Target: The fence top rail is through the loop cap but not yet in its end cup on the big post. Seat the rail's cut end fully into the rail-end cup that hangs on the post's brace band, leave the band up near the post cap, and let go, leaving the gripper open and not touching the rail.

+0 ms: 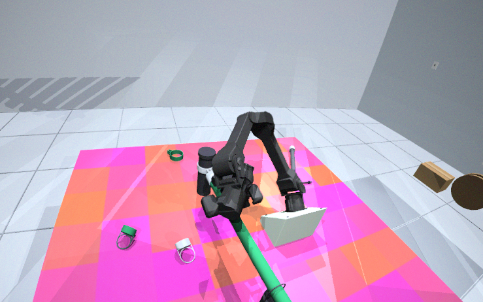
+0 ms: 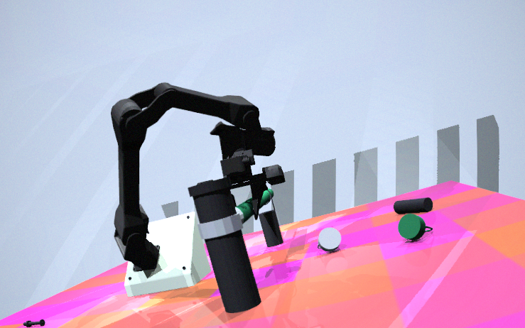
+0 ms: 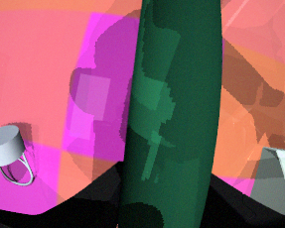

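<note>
Small post: dark (image 1: 266, 297) (image 2: 271, 230), upright at the top view's near edge; its wire loop (image 1: 283, 285) rings the rail.
Rail: green (image 1: 254, 251) (image 2: 250, 209) (image 3: 179, 99), slanting from the loop, under the gripper, to the cup.
White cap: (image 1: 183, 242) (image 2: 329, 238) (image 3: 7, 145) on its side, wire loop attached.
Green cap: (image 1: 128, 230) (image 2: 410, 226) likewise, left of the white one in the top view.
Base: pale (image 1: 291, 230) (image 2: 166, 244) (image 3: 283, 198), right of the rail in the top view.
Gripper: (image 1: 234, 219) (image 2: 251, 205) (image 3: 164, 203) pointing down, fingers clamped on the rail.
Cup: white (image 1: 209, 176) (image 2: 239, 214), at the rail's far end; seating depth cannot be told.
Big post: black (image 1: 202, 184) (image 2: 231, 268), upright.
Brace band: pale (image 1: 203, 169) (image 2: 220, 226), around the big post, a little below the post cap (image 1: 206, 151) (image 2: 209, 186).
Bolt: black (image 1: 306, 182) (image 2: 33, 323), lying beyond the base.
Green band: (image 1: 176, 159) lying beyond the big post.
</note>
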Robot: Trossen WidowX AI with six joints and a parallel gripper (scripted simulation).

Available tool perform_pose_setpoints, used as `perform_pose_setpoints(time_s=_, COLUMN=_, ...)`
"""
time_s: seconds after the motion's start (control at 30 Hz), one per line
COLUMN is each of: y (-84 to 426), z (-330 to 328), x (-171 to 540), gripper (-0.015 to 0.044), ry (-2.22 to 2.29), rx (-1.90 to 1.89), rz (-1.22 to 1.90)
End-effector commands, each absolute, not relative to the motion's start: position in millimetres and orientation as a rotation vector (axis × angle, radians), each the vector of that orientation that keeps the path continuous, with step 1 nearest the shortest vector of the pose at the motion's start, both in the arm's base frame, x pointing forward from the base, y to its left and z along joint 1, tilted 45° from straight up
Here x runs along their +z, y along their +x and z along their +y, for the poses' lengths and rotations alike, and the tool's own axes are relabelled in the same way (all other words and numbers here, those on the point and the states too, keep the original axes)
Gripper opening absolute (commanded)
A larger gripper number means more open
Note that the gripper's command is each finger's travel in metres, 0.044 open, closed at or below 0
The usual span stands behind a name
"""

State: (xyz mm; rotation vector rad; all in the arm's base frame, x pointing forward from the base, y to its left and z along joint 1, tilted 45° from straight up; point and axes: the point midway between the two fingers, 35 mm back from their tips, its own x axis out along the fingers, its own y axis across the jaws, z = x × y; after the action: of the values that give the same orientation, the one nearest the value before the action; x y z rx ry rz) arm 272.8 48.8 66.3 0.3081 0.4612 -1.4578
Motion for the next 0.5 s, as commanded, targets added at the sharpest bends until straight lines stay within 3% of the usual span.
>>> perform_pose_setpoints(time_s=0.0, y=273.7, z=48.5, x=68.5, gripper=0.0000, ry=0.304, rx=-1.456, rz=0.458)
perform_pose_setpoints(time_s=0.47, y=274.4, z=48.2, x=70.0, gripper=0.0000, ry=0.300, rx=-1.455, rz=0.457)
